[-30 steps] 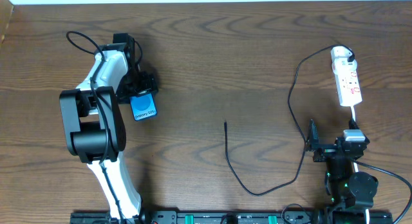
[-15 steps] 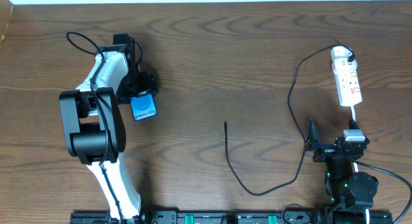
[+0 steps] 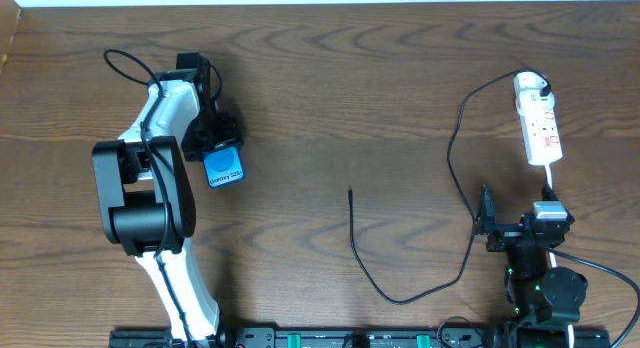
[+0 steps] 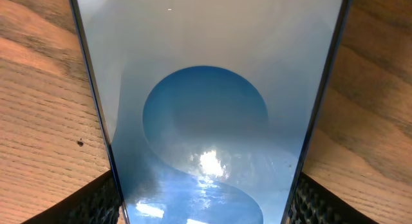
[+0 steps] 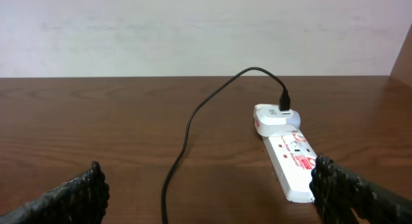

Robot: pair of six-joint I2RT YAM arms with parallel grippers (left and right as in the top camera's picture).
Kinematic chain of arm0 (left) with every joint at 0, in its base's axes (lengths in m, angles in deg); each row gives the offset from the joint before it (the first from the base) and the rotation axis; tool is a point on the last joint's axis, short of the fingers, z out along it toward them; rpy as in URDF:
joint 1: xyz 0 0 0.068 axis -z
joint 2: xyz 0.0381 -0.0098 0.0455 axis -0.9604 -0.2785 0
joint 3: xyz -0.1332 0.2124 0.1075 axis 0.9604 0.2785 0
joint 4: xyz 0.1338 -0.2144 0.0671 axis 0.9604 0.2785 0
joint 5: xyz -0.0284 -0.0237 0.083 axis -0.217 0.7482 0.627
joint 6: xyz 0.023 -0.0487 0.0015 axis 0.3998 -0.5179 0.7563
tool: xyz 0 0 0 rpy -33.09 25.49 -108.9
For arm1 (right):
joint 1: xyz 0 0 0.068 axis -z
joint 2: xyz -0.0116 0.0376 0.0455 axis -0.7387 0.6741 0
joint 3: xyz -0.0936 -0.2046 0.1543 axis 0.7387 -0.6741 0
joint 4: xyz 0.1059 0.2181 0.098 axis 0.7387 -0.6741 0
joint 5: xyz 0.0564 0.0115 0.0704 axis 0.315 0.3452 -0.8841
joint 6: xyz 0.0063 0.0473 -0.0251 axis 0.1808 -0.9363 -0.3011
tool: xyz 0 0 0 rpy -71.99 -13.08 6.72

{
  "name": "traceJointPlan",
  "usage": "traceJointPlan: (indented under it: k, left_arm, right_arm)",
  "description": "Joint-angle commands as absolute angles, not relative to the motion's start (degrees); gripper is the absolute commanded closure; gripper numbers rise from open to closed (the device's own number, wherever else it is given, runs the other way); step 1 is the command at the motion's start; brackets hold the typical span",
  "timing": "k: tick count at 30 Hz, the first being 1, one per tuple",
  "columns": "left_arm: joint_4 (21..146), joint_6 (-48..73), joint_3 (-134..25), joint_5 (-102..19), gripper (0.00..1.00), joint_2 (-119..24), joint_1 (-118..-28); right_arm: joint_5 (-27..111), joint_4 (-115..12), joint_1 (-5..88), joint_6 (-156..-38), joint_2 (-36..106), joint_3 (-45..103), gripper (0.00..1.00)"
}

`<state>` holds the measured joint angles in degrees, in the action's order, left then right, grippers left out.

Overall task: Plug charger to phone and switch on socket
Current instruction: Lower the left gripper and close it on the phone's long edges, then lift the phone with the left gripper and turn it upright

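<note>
The phone (image 3: 224, 168), with a bright blue screen, lies at the left of the table. My left gripper (image 3: 216, 138) is shut on its far end. In the left wrist view the phone (image 4: 206, 89) fills the frame between the two fingers (image 4: 203, 201). The charger (image 3: 400, 298) is a thin black cable. Its free tip (image 3: 350, 193) lies mid-table, and it loops round to a white plug (image 3: 530, 84) in the socket (image 3: 543, 133) at the far right. My right gripper (image 3: 515, 220) is open and empty below the socket. The right wrist view shows the gripper (image 5: 209, 192), the cable (image 5: 187, 137) and the socket (image 5: 293, 163).
The white cord of the socket (image 3: 550, 183) runs down toward my right arm. A thick black robot cable (image 3: 125, 60) loops beside the left arm. A pale wall (image 5: 193, 31) stands behind the table's far edge.
</note>
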<state>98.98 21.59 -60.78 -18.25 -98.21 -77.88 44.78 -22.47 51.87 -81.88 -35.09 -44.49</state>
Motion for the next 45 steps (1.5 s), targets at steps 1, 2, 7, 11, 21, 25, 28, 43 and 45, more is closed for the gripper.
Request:
traceJointPlan:
  k: [1, 2, 7, 11, 21, 25, 28, 43, 45]
  left_arm:
    - [99.3, 21.1, -57.9, -17.9, 0.28, -101.1, -77.9]
    - [99.3, 21.1, -57.9, -17.9, 0.28, -101.1, -77.9]
    - [99.3, 21.1, -57.9, -17.9, 0.29, -101.1, -77.9]
    - [99.3, 21.1, -57.9, -17.9, 0.29, -101.1, -77.9]
    - [99.0, 21.1, -57.9, -17.9, 0.13, -101.1, -77.9]
    - [99.0, 21.0, -57.9, -17.9, 0.13, -101.1, -77.9]
    - [99.0, 21.0, -57.9, -18.0, 0.13, -101.1, -77.9]
    - [95.8, 20.8, -54.6, -18.0, 0.12, -101.1, -77.9]
    - [95.8, 20.8, -54.6, -18.0, 0.12, -101.1, -77.9]
  right_arm:
    - [45.1, -22.8, 51.6, -81.2, -35.5, -44.6, 0.01]
    - [45.1, -22.8, 51.6, -81.2, -35.5, -44.6, 0.01]
    - [45.1, -22.8, 51.6, -81.2, -35.5, -44.6, 0.01]
    - [45.1, -22.8, 51.6, -81.2, -35.5, -44.6, 0.01]
    - [45.1, -22.8, 51.6, -81.2, -35.5, -44.6, 0.01]
    - [45.1, -22.8, 51.6, -81.2, -35.5, -44.6, 0.01]
    - [45.1, -22.8, 51.6, -81.2, -35.5, -44.6, 0.01]
    - [45.1, -22.8, 51.6, -81.2, -35.5, -44.6, 0.01]
    - [45.1, -22.8, 51.6, -81.2, -35.5, -44.6, 0.01]
